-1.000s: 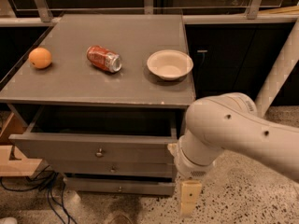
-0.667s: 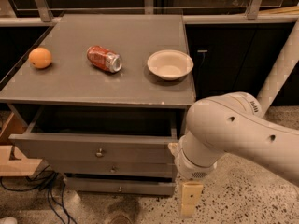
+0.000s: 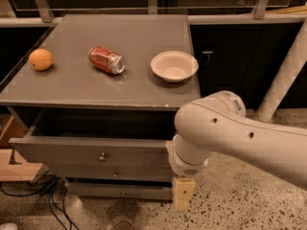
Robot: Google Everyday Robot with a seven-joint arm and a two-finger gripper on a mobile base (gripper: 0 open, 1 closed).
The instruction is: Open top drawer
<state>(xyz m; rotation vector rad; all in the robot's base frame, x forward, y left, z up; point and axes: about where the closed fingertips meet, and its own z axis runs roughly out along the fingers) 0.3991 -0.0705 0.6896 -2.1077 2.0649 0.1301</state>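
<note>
The top drawer (image 3: 62, 152) is the widest grey front of the cabinet, with a small round metal knob (image 3: 101, 156) at its centre. It stands pulled out from the cabinet, with a dark gap showing behind its top edge. My gripper (image 3: 183, 194) hangs tan-tipped below the white arm (image 3: 225, 133), just off the drawer's right end, level with the lower drawers. It holds nothing that I can see.
On the grey cabinet top (image 3: 134, 87) are an orange (image 3: 41, 59), a red soda can on its side (image 3: 106, 60) and a white bowl (image 3: 174, 66). Two slimmer drawers (image 3: 115, 174) sit below. Cables (image 3: 43, 195) and a wooden piece (image 3: 12, 162) are at left.
My gripper and arm have shifted slightly left. The drawer stays pulled out as before.
</note>
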